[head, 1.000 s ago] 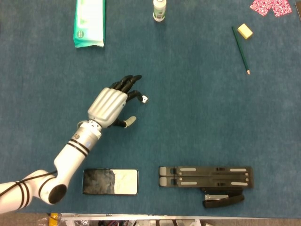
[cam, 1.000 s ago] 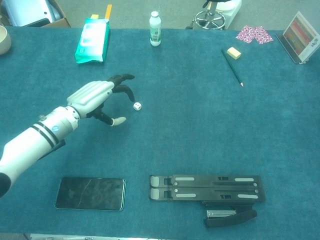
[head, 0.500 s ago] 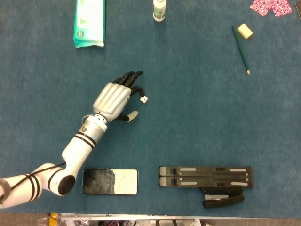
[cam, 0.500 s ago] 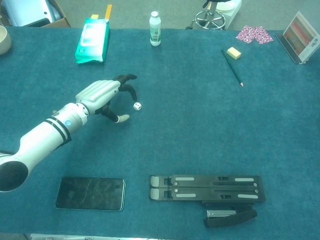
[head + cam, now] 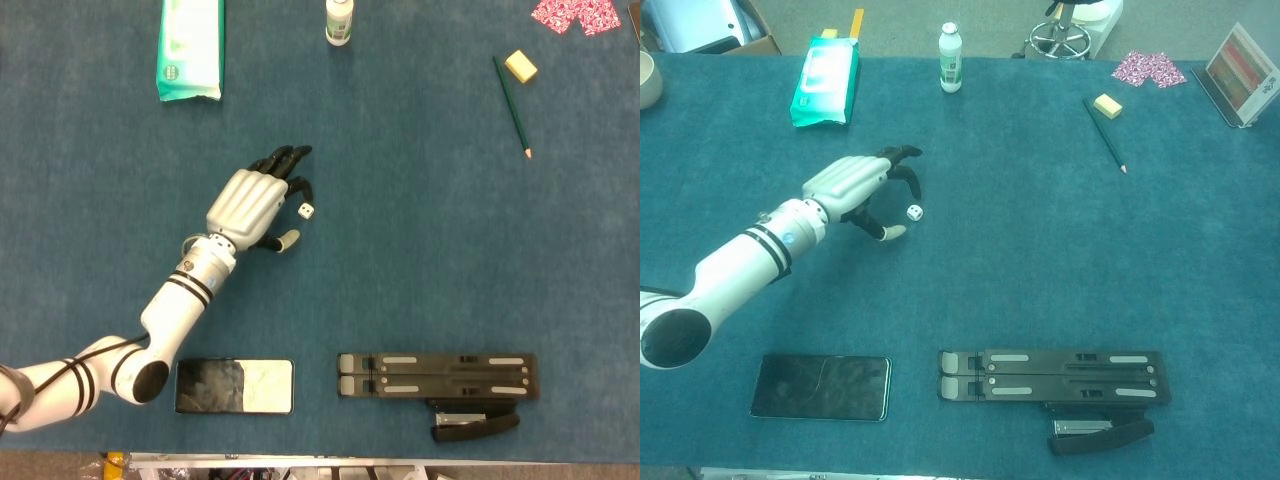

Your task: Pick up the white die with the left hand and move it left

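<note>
- While the small white cube die lies on the blue cloth surface just beside its fingertips, the left hand hovers, fingers apart, empty.
- It should slide forward around the die, then pinch between thumb and finger.

The left hand has a ribbed silver-grey back, black fingers and a pale, cream-tipped thumb. Behind it comes a metallic wrist collar (with a small blue mark, seen in the chest view), then a glossy white forearm ringed by two black bands, ending at a black-capped elbow joint.
</note>
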Robot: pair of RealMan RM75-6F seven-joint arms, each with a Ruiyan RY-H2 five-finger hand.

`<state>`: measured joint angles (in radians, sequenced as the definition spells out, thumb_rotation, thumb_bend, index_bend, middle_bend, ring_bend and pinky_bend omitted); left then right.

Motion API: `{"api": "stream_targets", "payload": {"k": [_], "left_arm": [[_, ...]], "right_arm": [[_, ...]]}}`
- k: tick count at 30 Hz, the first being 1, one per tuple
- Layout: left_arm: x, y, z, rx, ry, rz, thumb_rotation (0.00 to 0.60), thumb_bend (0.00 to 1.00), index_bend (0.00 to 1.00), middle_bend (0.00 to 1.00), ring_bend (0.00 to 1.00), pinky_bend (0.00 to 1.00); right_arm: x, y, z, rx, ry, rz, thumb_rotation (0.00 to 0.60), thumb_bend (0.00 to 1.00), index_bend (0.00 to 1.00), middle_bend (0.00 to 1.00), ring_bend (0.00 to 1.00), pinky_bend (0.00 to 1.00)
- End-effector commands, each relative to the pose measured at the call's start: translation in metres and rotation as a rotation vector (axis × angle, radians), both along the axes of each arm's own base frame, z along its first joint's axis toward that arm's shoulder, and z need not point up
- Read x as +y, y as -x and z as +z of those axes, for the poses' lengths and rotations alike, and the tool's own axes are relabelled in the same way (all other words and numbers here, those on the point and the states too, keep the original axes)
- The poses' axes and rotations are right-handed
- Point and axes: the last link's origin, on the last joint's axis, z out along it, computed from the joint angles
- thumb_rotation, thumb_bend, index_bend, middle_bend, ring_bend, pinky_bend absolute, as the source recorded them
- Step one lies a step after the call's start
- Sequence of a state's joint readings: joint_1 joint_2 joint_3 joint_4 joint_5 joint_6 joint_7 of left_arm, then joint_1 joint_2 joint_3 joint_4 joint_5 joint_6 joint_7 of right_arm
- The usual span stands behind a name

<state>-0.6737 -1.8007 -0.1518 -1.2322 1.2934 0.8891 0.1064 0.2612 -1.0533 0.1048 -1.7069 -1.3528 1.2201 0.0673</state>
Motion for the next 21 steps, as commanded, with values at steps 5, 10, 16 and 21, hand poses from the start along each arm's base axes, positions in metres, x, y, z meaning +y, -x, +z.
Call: {"api": "stream_targets", "payload": {"k": [5, 10, 16, 21], "left_arm": [[0.000, -0.006, -0.003, 0.022, -0.020, 0.029, 0.600, 0.26, 0.38, 0.04, 0.01, 0.19], [0.000, -0.010, -0.004, 0.025, -0.036, 0.052, 0.600, 0.26, 0.38, 0.04, 0.01, 0.19], [0.001, -0.015, -0.005, 0.000, -0.024, 0.032, 0.600, 0.26, 0.39, 0.04, 0.01, 0.19], [0.000, -0.022, -0.006, -0.050, 0.009, -0.045, 0.600, 0.26, 0.40, 0.05, 0.01, 0.19]], "right_arm": [[0.001, 0.001, 0.001, -0.002, 0.002, -0.005, 0.600, 0.00, 0.40, 0.31, 0.26, 0.31], [0.002, 0.004, 0.000, -0.005, 0.000, -0.012, 0.600, 0.00, 0.40, 0.31, 0.26, 0.31], [0.002, 0.005, -0.002, -0.008, -0.004, -0.016, 0.600, 0.00, 0.40, 0.31, 0.26, 0.31], [0.001, 0.006, -0.003, -0.009, -0.007, -0.018, 0.600, 0.00, 0.40, 0.31, 0.26, 0.31]]}}
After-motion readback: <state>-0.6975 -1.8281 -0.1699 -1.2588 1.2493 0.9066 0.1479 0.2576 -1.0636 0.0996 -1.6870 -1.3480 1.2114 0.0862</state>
